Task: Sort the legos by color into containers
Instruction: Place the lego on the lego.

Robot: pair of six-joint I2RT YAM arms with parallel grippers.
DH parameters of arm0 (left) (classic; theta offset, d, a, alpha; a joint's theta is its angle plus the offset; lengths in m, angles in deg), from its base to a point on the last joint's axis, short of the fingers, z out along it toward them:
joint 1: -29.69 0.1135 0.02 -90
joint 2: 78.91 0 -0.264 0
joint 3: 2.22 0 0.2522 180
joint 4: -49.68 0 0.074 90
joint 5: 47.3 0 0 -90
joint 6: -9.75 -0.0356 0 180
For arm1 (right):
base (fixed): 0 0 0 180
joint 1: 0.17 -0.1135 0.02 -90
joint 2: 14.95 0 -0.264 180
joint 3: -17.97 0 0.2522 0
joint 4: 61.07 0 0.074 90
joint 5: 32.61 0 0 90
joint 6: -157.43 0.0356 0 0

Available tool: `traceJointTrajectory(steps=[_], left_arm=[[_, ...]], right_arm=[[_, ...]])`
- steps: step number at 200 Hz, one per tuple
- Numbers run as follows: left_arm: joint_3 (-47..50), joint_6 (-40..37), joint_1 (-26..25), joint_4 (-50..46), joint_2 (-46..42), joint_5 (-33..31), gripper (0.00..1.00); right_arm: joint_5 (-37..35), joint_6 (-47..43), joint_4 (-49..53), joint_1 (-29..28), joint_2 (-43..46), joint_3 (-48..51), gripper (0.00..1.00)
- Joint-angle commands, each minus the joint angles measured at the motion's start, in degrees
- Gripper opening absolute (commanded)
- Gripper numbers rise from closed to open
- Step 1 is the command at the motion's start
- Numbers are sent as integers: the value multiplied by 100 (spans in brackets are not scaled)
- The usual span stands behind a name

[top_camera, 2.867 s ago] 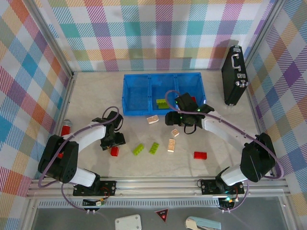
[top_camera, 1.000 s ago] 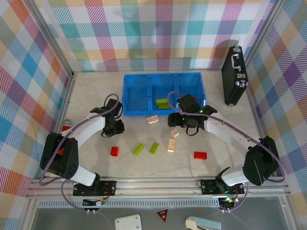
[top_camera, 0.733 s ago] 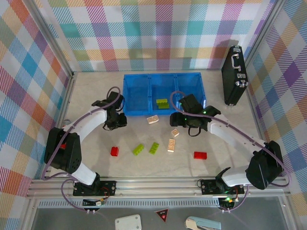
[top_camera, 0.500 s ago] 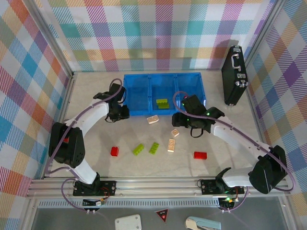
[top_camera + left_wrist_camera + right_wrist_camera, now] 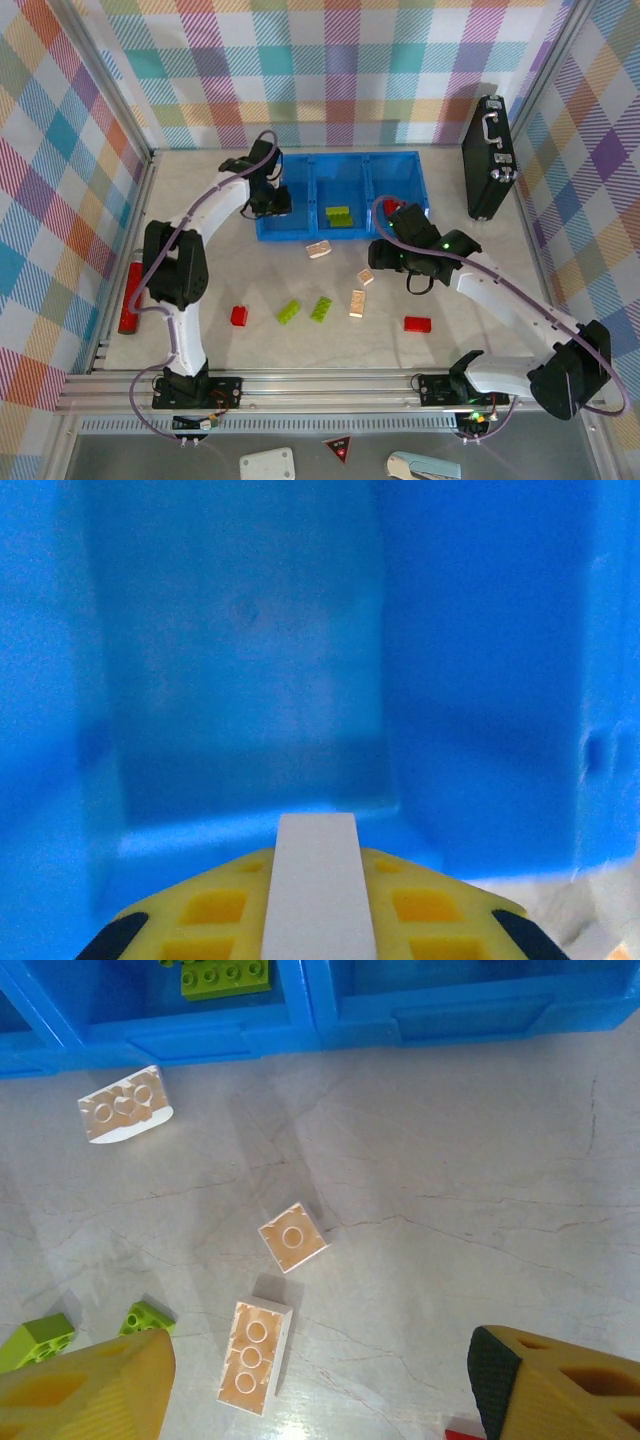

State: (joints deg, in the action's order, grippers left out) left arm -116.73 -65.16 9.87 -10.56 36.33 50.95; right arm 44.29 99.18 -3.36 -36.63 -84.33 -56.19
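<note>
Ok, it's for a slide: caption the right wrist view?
Open right gripper above three tan bricks on the table, blue bin beyond.

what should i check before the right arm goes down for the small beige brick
1. Right gripper open: ok, fingers wide apart.
2. Small beige brick free of neighbours: ok, apart from the long beige brick.
3. Right gripper at grasp height: not ok, it hovers high.
4. Left gripper out of the way: ok, over the left compartment of the blue bin.
5. Left gripper's load: cannot tell.
6. Beige's compartment settled: cannot tell; a green brick lies in the middle one.
</note>
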Motion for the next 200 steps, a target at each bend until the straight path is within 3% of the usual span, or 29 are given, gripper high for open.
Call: traceJointTrajectory(steps=[1, 85, 136, 200], left_arm=[[-772, -300, -23, -374, 522, 183, 18], [-3144, -711, 80, -890, 2564, 100, 20], [-3257, -630, 188, -740, 2965, 75, 22], [-3197, -864, 197, -665, 2825, -128, 29]], right_arm=[[-137, 92, 181, -36, 144, 55, 78], [-157, 200, 378, -36, 441, 239, 78], [-252, 189, 498, -36, 570, 244, 79], [-289, 178, 556, -35, 599, 178, 79]])
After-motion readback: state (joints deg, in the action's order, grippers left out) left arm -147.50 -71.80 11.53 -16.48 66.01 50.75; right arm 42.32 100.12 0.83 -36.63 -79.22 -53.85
